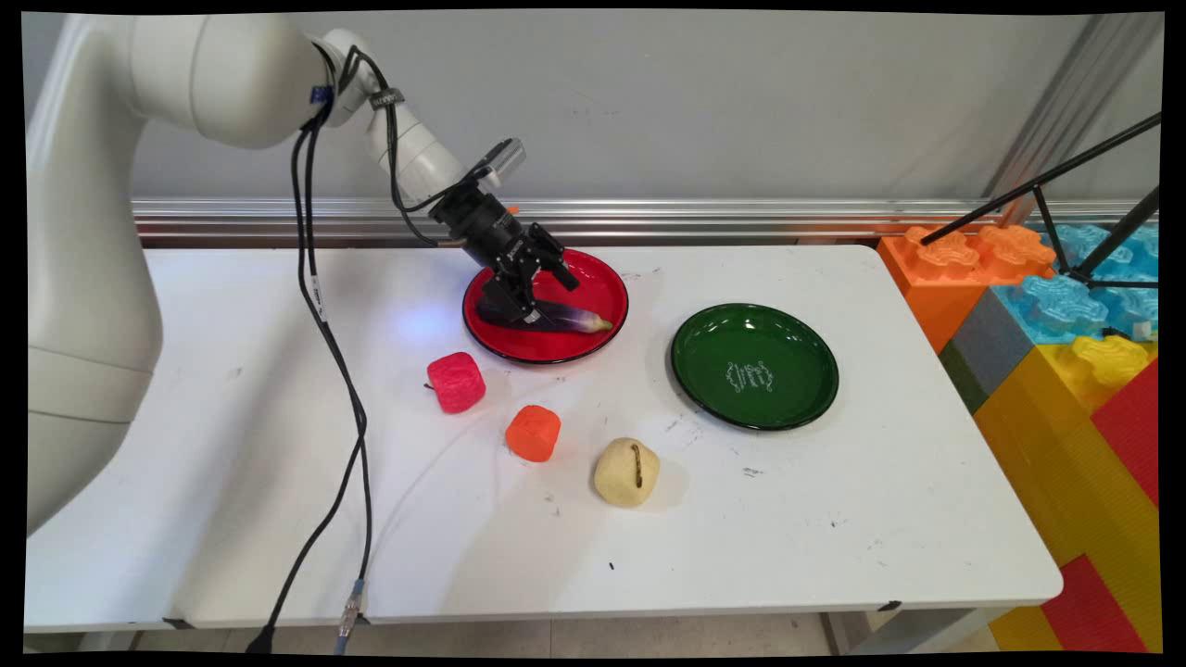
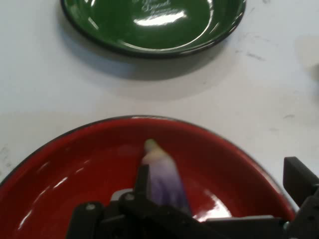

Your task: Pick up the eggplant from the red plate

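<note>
No readable text or labels; green plate (image 1: 755,366) bears a white mark, illegible

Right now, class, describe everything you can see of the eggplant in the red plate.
The eggplant is a small toy with a smooth, plastic-looking skin, dark purple along most of its length and fading through pale lilac to a yellowish tip. It lies on its side inside the red plate, tip pointing toward the green plate. The claw sits over its darker end with open fingers, one finger on each side; whether they touch it cannot be told.
</note>
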Robot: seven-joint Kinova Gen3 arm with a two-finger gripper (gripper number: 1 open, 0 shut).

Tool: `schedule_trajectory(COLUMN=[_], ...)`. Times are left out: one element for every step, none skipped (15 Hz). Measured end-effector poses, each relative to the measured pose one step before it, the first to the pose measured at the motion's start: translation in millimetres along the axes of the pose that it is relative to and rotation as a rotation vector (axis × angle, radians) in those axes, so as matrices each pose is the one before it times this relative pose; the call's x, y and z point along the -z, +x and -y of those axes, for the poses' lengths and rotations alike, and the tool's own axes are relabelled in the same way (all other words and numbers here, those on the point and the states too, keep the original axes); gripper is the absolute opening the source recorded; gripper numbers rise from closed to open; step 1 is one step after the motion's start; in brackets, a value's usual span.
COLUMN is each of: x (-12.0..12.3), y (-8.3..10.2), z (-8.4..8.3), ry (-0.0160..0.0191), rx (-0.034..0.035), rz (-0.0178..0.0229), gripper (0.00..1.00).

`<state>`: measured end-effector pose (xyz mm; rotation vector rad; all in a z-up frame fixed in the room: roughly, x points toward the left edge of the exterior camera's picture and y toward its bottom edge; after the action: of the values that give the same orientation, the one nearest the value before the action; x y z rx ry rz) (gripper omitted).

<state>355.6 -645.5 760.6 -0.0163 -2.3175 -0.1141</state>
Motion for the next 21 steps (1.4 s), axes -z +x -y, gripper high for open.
schedule_trajectory(x=[-0.72,-0.54,-0.83,-0.78,-0.97,-1.04,-0.46,-0.82,-0.79,-0.29,-0.63,-0.36,-0.01,-0.16,-0.36,-0.13,-0.21,-0.15,-0.27,-0.03,0.00], y=[-2.37,-2.06,-3.30,-2.49,-2.73,-3.36,-2.17,-2.66,-2.95,-1.84,-2.34,-2.32,-1.98,-1.23,-1.79,-1.71,-2.00,-1.81,-1.40,-1.03,-1.42], z=[4.28,2.63,3.74,2.38,2.54,2.27,1.03,1.58,1.42,0.73,1.11,0.92,0.51,0.50,1.08,0.72,0.88,0.75,0.72,0.43,0.55], ry=[0.00607,0.00389,0.00553,0.00338,0.00301,0.00254,0.00159,0.00145,0.00115,0.00118,0.00035,0.00116,0.00100,0.00062,0.00143,0.00077,0.00103,0.00082,0.00029,0.00064,0.00128], rx=[-0.00034,0.00024,0.00105,0.00083,0.00088,0.00147,0.00097,0.00118,0.00142,0.00091,0.00090,0.00089,0.00079,0.00043,0.00039,0.00071,0.00102,0.00089,0.00056,0.00052,0.00061], rz=[0.00705,0.00508,0.00805,0.00596,0.00673,0.00743,0.00434,0.00629,0.00647,0.00422,0.00521,0.00534,0.00404,0.00274,0.00473,0.00438,0.00577,0.00493,0.00419,0.00291,0.00322], gripper=[1.00,1.00,1.00,1.00,1.00,1.00,1.00,1.00,1.00,1.00,1.00,1.00,1.00,1.00,1.00,1.00,1.00,1.00,1.00,1.00,1.00])
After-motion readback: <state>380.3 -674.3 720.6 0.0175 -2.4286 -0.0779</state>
